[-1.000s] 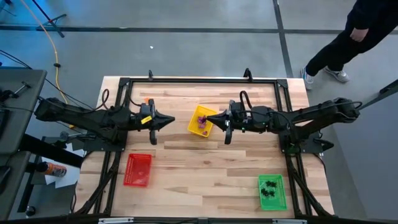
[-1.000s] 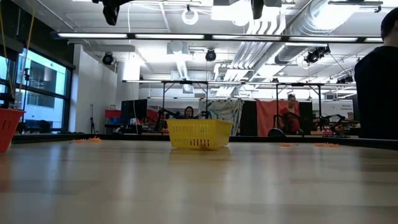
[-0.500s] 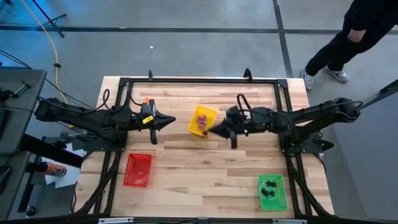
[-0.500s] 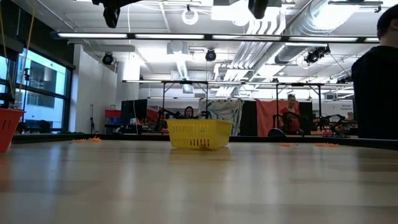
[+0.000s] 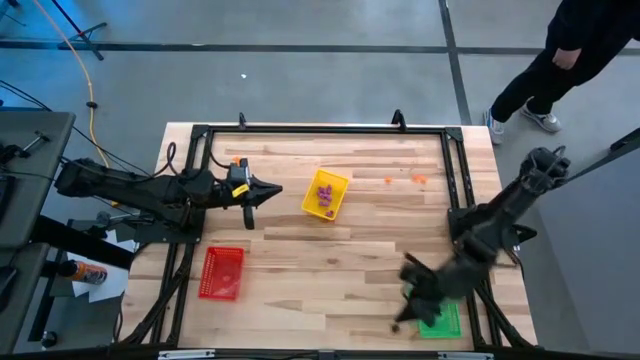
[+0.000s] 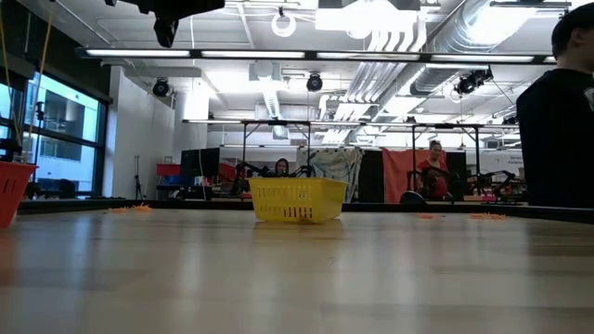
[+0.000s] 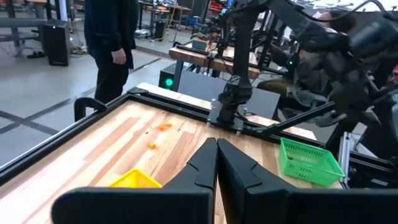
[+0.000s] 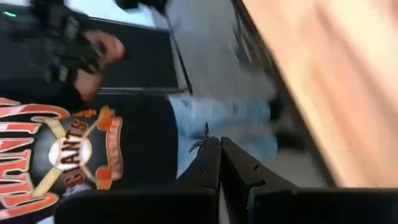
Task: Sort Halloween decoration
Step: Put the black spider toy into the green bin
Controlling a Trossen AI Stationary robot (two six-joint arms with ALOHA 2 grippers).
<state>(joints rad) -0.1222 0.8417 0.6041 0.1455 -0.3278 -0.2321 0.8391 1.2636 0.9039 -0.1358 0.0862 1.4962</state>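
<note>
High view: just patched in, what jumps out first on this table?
The right arm's gripper sweeps well above the table's near right corner, fingers shut, beside the green tray. The yellow tray sits mid-table with purple trinkets inside, the left gripper shut just to its left. A few orange trinkets lie loose right of the yellow tray; a red tray sits near left.

Wide bare wood is lying open across the middle of the tabletop (image 5: 330, 260), nothing blocking a pass there. The yellow basket (image 5: 326, 194) is sitting toward the far side, with the left claw (image 5: 272, 192) hanging shut just beside it, narrowing that gap. The red basket (image 5: 222, 272) is occupying the near left. The right claw (image 5: 405, 318) is sweeping blurred over the near right corner, crowding the green basket (image 5: 440, 322). A few orange bits (image 5: 404, 180) are dotting the far right planks.
</note>
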